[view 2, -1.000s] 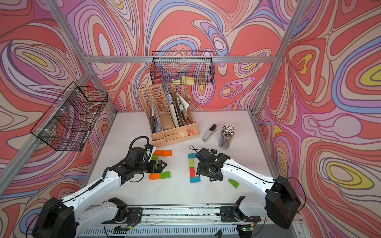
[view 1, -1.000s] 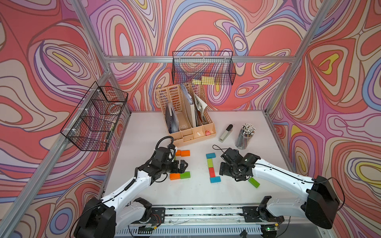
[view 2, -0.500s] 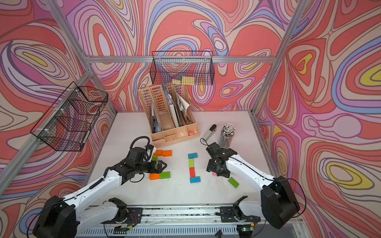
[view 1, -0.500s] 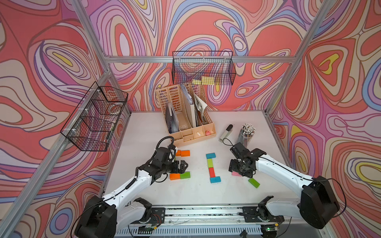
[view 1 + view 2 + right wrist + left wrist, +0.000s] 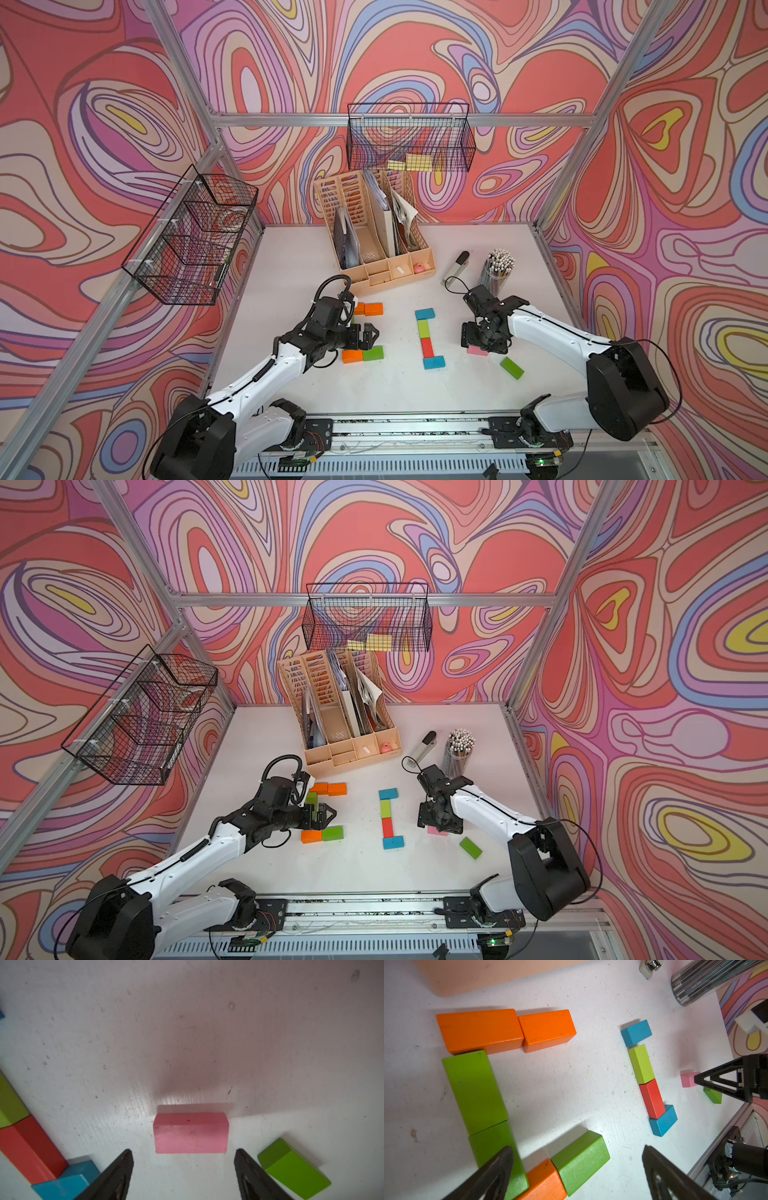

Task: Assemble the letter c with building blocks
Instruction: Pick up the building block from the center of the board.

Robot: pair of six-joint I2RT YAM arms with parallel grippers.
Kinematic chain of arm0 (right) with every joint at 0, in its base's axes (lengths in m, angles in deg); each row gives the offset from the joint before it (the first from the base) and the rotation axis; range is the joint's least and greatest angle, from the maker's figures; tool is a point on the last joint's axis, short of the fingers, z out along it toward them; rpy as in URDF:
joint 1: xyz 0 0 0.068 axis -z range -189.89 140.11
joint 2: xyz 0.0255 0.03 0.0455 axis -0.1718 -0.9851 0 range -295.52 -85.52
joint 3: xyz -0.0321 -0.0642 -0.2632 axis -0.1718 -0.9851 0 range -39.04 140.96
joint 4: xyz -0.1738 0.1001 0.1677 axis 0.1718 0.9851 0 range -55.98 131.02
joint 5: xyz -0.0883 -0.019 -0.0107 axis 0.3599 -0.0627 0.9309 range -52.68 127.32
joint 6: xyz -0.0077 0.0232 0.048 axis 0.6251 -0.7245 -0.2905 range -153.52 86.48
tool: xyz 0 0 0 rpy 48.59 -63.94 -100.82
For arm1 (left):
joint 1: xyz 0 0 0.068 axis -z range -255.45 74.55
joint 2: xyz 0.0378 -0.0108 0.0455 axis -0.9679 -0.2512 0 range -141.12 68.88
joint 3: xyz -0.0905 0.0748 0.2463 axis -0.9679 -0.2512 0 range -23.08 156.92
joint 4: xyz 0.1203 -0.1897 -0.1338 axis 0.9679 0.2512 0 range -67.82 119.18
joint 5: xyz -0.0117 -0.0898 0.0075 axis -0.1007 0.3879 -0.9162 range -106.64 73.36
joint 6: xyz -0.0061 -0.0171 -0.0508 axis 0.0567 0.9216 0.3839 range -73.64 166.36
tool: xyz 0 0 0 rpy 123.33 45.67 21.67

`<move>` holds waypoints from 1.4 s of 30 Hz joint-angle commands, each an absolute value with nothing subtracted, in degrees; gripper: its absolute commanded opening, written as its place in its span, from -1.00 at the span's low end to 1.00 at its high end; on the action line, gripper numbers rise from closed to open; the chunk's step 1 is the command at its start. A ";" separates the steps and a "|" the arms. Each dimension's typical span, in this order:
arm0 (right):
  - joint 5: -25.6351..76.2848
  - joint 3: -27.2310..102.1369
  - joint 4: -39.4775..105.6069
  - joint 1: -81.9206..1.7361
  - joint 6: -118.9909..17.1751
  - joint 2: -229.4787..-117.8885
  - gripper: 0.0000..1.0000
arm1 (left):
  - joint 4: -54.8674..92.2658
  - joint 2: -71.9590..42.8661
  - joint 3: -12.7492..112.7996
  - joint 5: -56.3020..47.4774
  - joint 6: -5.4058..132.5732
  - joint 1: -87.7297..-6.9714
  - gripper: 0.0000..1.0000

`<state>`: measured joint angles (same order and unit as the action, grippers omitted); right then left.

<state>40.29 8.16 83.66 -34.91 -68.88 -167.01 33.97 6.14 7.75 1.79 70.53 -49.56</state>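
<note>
On the white table (image 5: 286, 266), six orange and green blocks (image 5: 475, 1088) form a squared C beneath the left fingers (image 5: 496, 1169), spread wide and empty; a blue, lime and red line (image 5: 424, 329) lies beside it. The right fingers (image 5: 118, 1174), parted slightly wider than the pink block (image 5: 191, 1134) lying flat just ahead of their tips, grip nothing, a loose green block (image 5: 295, 1172) nearby.

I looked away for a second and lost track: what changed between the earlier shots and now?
The right gripper swung away from the blue-green-red column toward the robot's right and now hovers by the pink block, jaws apart, not gripping it. Nothing was taken or let go. The open left gripper, the orange-green C, the column and the loose green block stayed put.
</note>
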 commanded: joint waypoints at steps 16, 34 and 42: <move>39.33 7.06 81.48 -32.82 -66.88 -171.51 0.51 | 33.63 5.51 8.38 1.66 69.74 -49.17 0.99; 38.17 10.75 81.11 -32.50 -65.18 -170.62 0.24 | 34.04 5.25 8.65 1.24 69.43 -49.16 0.99; 38.11 20.97 83.88 -32.51 -55.67 -172.54 0.16 | 33.56 4.97 8.68 1.43 69.57 -49.16 0.99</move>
<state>38.03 17.47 82.66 -32.79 -60.68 -171.69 33.97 5.40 7.75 1.55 70.35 -49.49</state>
